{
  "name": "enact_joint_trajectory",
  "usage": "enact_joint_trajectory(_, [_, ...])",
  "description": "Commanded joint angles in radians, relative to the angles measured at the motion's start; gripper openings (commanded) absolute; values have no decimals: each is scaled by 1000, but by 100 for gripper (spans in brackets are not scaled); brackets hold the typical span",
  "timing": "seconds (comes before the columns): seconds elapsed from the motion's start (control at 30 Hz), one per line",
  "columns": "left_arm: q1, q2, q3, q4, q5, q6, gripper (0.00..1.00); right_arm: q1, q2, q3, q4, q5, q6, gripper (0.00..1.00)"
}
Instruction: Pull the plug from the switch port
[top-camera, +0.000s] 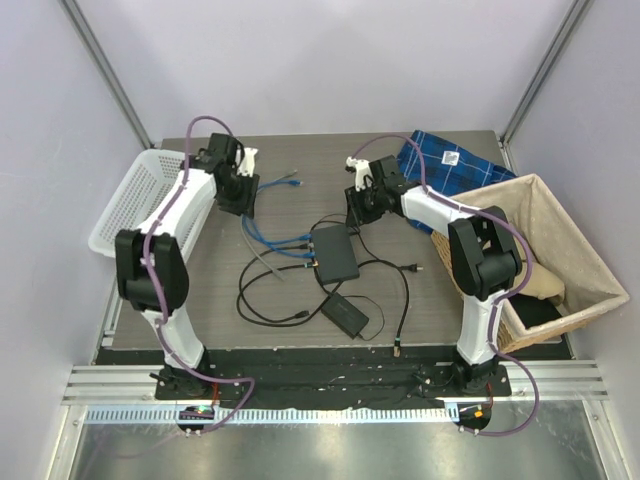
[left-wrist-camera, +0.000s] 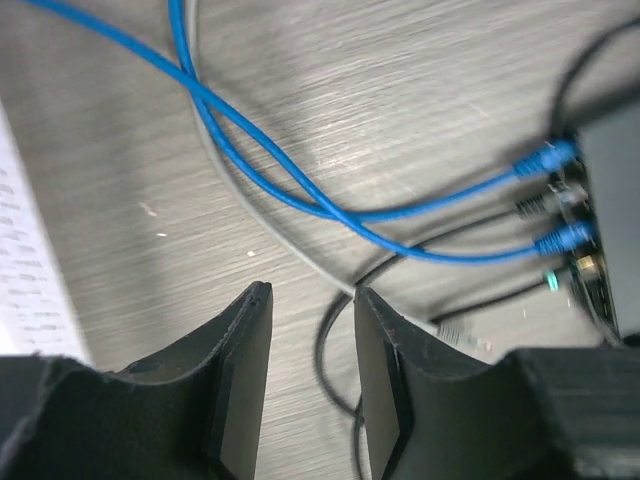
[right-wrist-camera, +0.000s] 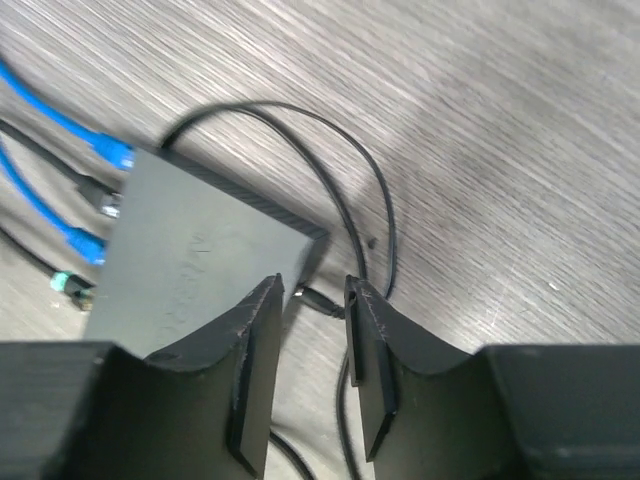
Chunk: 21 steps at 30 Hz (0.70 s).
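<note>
The switch (top-camera: 335, 253) is a flat dark grey box at the table's middle. Two blue plugs (left-wrist-camera: 545, 157), a black plug (left-wrist-camera: 533, 204) and a green-tipped plug (left-wrist-camera: 551, 280) sit in the port row on its left edge (top-camera: 314, 252). My left gripper (left-wrist-camera: 312, 295) is open and empty, above the table left of those plugs. My right gripper (right-wrist-camera: 312, 285) is open and empty, above the switch's (right-wrist-camera: 200, 260) far right corner. A thin black power plug (right-wrist-camera: 320, 300) lies below the gap between its jaws. In the top view the left gripper (top-camera: 240, 196) and right gripper (top-camera: 362, 206) hover behind the switch.
A black power brick (top-camera: 345, 313) with a looping black cord lies in front of the switch. A white plastic basket (top-camera: 135, 200) stands at the left. A wicker basket (top-camera: 545, 215) stands at the right and a blue cloth (top-camera: 440, 160) lies behind it. Loose blue cables (top-camera: 280, 184) trail toward the back.
</note>
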Motion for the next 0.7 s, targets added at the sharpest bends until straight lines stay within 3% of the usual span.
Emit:
enact_joint_trajectory(0.0, [-27,79,14,-5,-101,-168,43,10,-86,-10,62,6,31,41])
enact_joint_trajectory(0.2, [-31,165,40,-13,-236,-183,43,15,-100,-18,68,32,15,43])
enact_joint_trajectory(0.67, [-35,218,-71,24,-240,-167,39,27,-80,-16,78,38,16,43])
